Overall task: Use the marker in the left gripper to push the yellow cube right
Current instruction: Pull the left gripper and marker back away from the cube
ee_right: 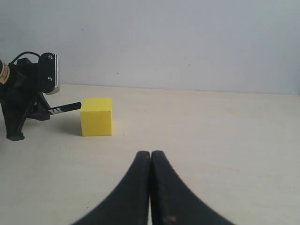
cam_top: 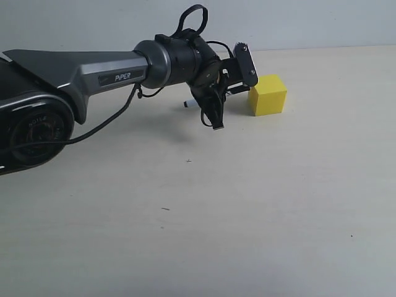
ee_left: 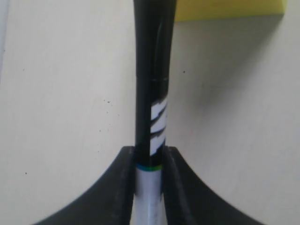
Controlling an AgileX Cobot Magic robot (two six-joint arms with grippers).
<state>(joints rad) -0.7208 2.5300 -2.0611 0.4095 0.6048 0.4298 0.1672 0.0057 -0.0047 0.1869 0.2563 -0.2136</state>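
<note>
Exterior view: my left gripper (cam_top: 230, 93) clamps the marker (cam_top: 190, 103), aimed right at the yellow cube (cam_top: 268, 94) on the far table (cam_top: 260, 204). Left wrist view: the jaws pinch the barrel and the cap tip is at the cube. Right wrist view: my right gripper (ee_right: 150, 187) is closed and empty. The push seems about to start; next I'd sweep steadily right.

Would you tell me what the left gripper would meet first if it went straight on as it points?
The yellow cube: the marker in the left gripper leads, its tip at or perhaps touching the cube.
</note>
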